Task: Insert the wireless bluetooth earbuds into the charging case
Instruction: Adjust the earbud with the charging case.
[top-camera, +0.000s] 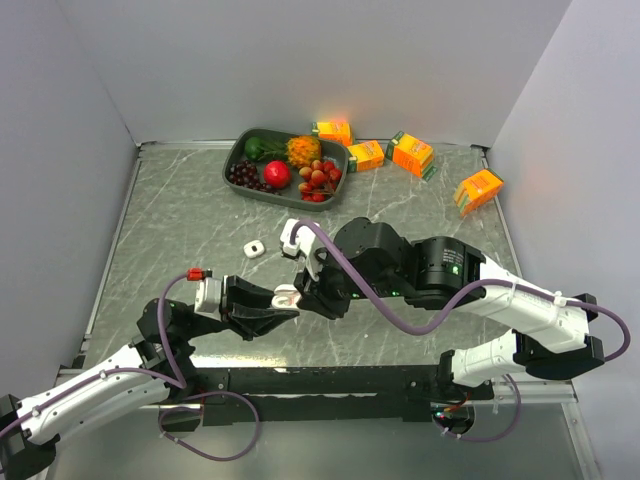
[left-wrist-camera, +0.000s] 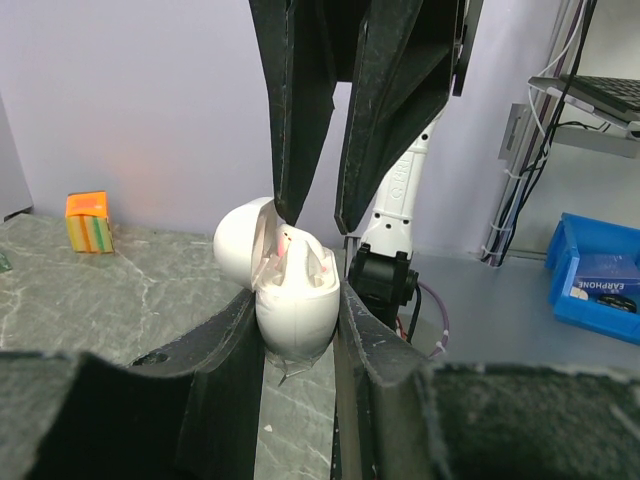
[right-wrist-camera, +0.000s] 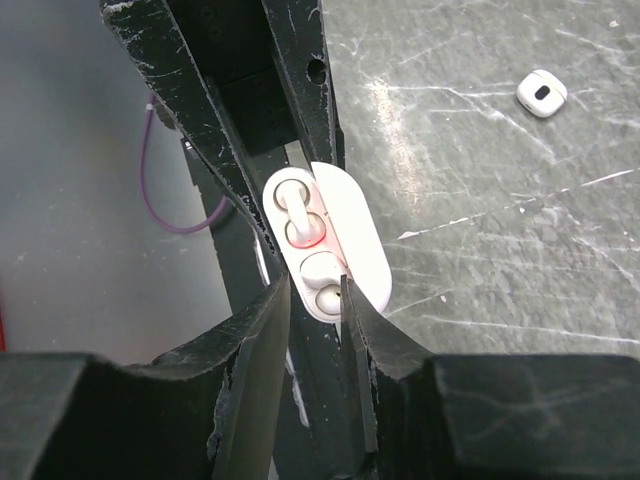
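Top camera looks down; both wrist cameras closely share the case (left-wrist-camera: 295, 310).

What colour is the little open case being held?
White case, reddish glow inside; best in right wrist view.

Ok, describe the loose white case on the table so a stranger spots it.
From the dark fruit tray at the far edge of the table, come forward onto the bare marble. There lies a small white case. Unlike the open case clamped in the left gripper, it lies free, a dark oval on top.
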